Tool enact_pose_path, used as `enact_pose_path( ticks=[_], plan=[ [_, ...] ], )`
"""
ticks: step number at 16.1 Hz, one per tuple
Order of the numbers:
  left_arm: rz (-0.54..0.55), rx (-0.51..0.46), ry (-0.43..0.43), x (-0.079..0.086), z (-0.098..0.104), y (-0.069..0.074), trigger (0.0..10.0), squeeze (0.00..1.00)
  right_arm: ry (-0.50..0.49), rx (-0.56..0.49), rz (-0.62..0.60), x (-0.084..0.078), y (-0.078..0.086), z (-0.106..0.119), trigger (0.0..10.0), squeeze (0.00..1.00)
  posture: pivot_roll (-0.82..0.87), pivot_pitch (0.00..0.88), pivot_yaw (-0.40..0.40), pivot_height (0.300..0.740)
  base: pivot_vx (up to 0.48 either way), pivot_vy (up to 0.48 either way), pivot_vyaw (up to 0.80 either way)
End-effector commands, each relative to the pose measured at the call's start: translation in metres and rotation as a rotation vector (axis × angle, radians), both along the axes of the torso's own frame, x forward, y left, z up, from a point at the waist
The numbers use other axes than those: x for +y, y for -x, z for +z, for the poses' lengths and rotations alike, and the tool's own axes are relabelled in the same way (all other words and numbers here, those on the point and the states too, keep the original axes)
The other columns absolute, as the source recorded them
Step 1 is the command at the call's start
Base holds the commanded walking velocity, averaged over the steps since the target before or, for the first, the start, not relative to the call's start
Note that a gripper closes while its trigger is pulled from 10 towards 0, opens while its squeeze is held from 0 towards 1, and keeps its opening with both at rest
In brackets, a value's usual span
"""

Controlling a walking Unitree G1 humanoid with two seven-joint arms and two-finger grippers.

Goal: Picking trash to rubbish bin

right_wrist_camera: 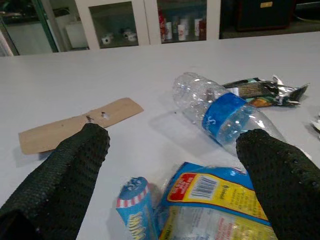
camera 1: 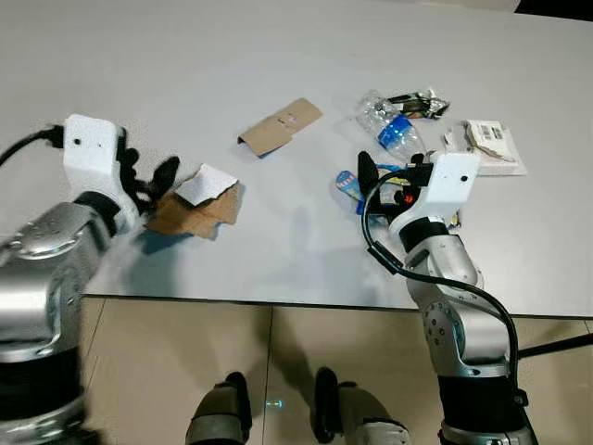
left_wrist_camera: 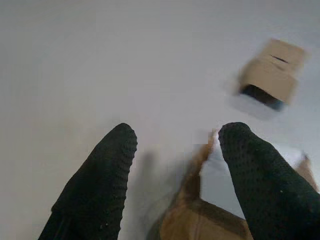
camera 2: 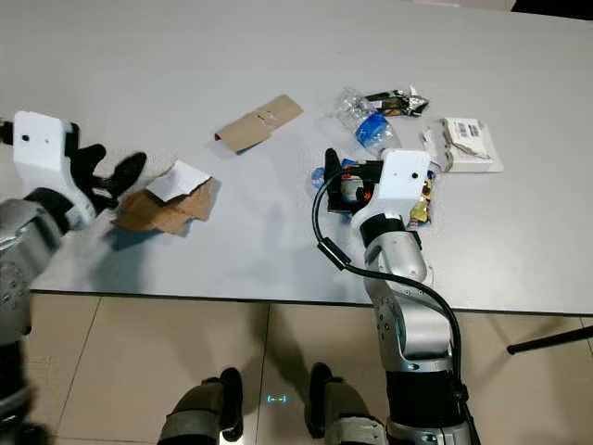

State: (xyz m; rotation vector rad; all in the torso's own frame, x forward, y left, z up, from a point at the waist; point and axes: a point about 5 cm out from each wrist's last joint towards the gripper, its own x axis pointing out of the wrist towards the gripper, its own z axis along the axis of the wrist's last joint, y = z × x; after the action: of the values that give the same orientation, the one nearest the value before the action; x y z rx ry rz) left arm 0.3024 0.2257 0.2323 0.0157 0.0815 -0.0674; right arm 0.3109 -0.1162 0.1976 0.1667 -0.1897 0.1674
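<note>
Torn brown cardboard with a white scrap on top lies near the table's front left. My left gripper is open right beside its left edge; in the left wrist view the fingers straddle the cardboard's corner. At the front right lies a blue and yellow snack wrapper. My right gripper hovers open just above it, with nothing between its fingers. Behind it lies a crushed clear bottle with a blue label.
A flat strip of brown cardboard lies mid-table. A dark foil wrapper and a white packet sit at the far right. The white table ends in a front edge just before my body, with tiled floor below.
</note>
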Motion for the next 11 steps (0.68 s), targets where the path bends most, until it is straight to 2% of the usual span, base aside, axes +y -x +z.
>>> enact_pose_path(
  ticks=[1, 4, 6, 9, 11],
  plan=[
    [0.061, 0.045, 0.056, 0.005, -0.007, 0.000, 10.0, 0.00, 0.001, -0.011, 0.000, -0.002, 0.001, 0.000, 10.0, 0.00, 0.00, 0.204, -0.040, 0.740, 0.000, 0.000, 0.00],
    [0.005, 0.069, 0.138, -0.011, -0.017, 0.001, 10.0, 0.00, -0.001, -0.015, 0.012, 0.000, 0.001, 0.001, 10.0, 0.00, 0.00, 0.193, -0.041, 0.740, 0.000, 0.000, 0.00],
    [0.009, 0.080, 0.173, -0.015, -0.019, 0.000, 10.0, 0.00, 0.001, -0.016, 0.013, 0.000, 0.001, 0.001, 10.0, 0.00, -0.01, 0.191, -0.040, 0.740, 0.000, 0.000, 0.00],
    [-0.069, 0.006, 0.271, -0.032, -0.007, 0.003, 10.0, 0.00, 0.004, -0.019, 0.008, -0.002, 0.000, 0.002, 10.0, 0.00, -0.01, 0.201, -0.045, 0.740, 0.000, 0.000, 0.00],
    [-0.138, -0.002, 0.313, -0.049, -0.004, 0.011, 10.0, 0.00, 0.005, -0.019, 0.009, -0.002, -0.001, 0.002, 10.0, 0.00, -0.01, 0.209, -0.046, 0.740, 0.000, 0.000, 0.00]
  ],
)
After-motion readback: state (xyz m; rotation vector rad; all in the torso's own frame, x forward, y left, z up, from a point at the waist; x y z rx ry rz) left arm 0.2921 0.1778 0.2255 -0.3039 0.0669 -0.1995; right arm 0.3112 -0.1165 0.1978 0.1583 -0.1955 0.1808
